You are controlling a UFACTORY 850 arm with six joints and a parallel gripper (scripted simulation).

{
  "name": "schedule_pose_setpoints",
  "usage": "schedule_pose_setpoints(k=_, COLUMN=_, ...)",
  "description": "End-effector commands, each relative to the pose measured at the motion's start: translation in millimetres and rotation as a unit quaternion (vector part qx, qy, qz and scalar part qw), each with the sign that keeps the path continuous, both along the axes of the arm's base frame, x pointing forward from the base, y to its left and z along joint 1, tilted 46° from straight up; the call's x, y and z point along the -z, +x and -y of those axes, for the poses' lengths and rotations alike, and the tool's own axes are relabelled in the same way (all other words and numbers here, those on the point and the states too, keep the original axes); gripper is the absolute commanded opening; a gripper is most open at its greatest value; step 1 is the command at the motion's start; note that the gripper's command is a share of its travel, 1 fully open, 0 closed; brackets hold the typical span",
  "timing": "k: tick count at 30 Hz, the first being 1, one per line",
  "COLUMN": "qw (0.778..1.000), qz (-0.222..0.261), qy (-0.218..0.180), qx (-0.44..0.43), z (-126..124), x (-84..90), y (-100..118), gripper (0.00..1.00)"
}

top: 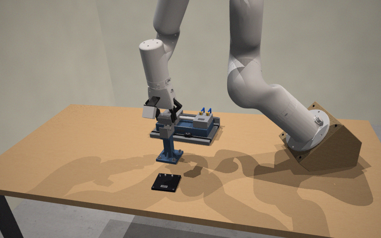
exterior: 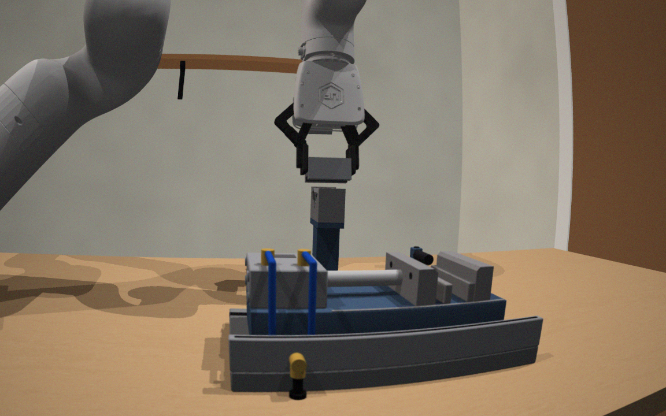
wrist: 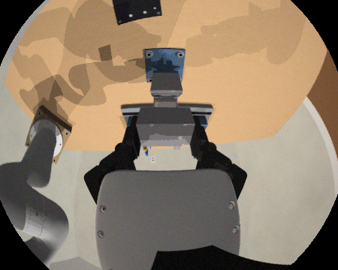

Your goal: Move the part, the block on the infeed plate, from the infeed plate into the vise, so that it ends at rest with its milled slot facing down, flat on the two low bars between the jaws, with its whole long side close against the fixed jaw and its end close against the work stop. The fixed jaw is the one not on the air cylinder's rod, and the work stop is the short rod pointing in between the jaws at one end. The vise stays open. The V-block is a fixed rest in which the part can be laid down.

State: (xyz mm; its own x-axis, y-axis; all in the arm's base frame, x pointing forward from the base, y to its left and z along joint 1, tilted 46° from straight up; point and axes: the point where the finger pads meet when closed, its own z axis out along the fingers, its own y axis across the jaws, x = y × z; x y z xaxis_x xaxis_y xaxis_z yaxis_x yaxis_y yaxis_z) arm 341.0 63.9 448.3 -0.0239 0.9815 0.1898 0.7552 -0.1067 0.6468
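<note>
The gripper [exterior: 328, 164] is pointing straight down and pinching the part [exterior: 328, 169], a grey block, by its two ends, its black fingers [exterior: 302, 155] pressing in from either side. The part is hanging level in the air just above the V-block [exterior: 328, 204], with a thin gap showing between them in the exterior view, so the two are sitting apart. The V-block is standing on a blue post [top: 167, 144] bolted to the bench [top: 67, 147]. Beyond the V-block, as the top view shows it, the vise [top: 186, 127] is lying on its blue base with its jaws standing open and nothing between them. On the near side of the V-block, toward the bench edge, the black infeed plate [top: 166, 182] is lying flat with no block on it. In the wrist view the part [wrist: 166, 127] is filling the space between the fingers, with the V-block [wrist: 166, 86] directly beyond it. Which way the slot is facing cannot be told.
</note>
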Motion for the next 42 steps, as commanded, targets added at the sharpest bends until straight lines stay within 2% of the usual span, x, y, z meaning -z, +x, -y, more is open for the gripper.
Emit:
schedule_pose_setpoints(k=1, qw=0.999, qz=-0.001, qy=0.026, qx=-0.026, z=0.8, x=-0.1, y=-0.2, gripper=0.0)
schedule_pose_setpoints(k=21, qw=0.997, qz=0.003, qy=0.058, qx=-0.053, z=1.7, x=0.3, y=-0.1, gripper=0.0)
schedule_pose_setpoints(k=42, qw=0.996, qz=0.005, qy=0.067, qx=-0.06, z=1.9, x=-0.1, y=0.2, gripper=0.0)
